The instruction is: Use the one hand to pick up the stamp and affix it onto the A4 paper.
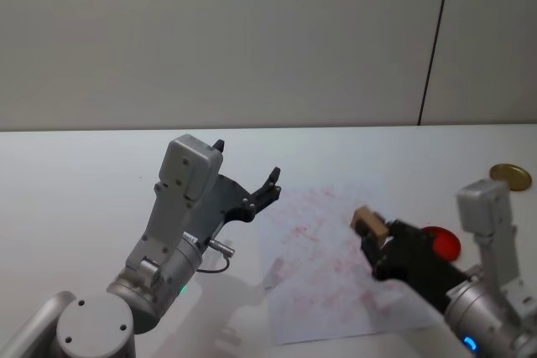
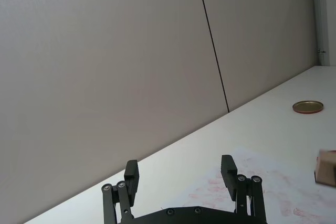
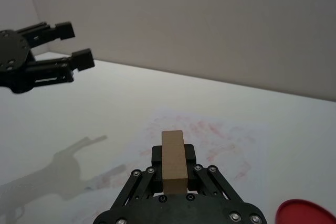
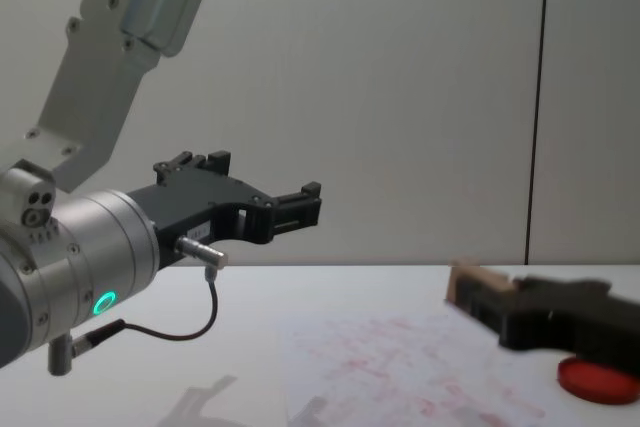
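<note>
Stamp (image 1: 367, 221) sits right of the middle in the head view, squeezed tight by the fingers (image 3: 190, 154) of the right gripper (image 1: 375, 234), up over the A4 paper (image 1: 319, 291). Left gripper (image 1: 247, 162) hangs open, left of middle. If the stamp lands tilted, the mark may smudge, or the paper may slide on the bench (image 1: 84, 182).

Stamp (image 2: 326, 167): cut off by the left wrist view's edge, blurred; lower end hidden inside the right gripper (image 1: 375, 239).
Ink pad (image 1: 445, 243): partly hidden behind that gripper.
Paper (image 1: 323, 266): near right part covered by it.
</note>
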